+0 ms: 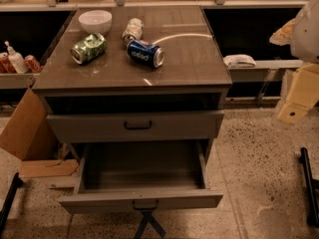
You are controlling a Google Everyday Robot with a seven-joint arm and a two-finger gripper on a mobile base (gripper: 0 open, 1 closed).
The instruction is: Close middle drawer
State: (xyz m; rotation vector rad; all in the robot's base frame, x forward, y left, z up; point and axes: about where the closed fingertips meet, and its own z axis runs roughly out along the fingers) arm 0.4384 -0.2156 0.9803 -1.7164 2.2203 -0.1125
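The middle drawer (141, 200) is grey and pulled far out of the cabinet, and its inside is bare. Its low front panel faces me near the bottom of the view, with a small dark handle (145, 204) at the centre. The top drawer (134, 126) above it stands slightly out and has a dark bar handle. The lowest drawer is the open one. My gripper (293, 111), pale cream, hangs at the right edge of the view. It is well right of the cabinet, above the floor, and touches nothing.
On the cabinet top (189, 59) are a white bowl (95, 21), a green can (88, 48) on its side, a pale can (133, 30) and a blue can (145, 53). Cardboard (25, 128) leans at the left. A dark bar (309, 183) stands on the floor at the right.
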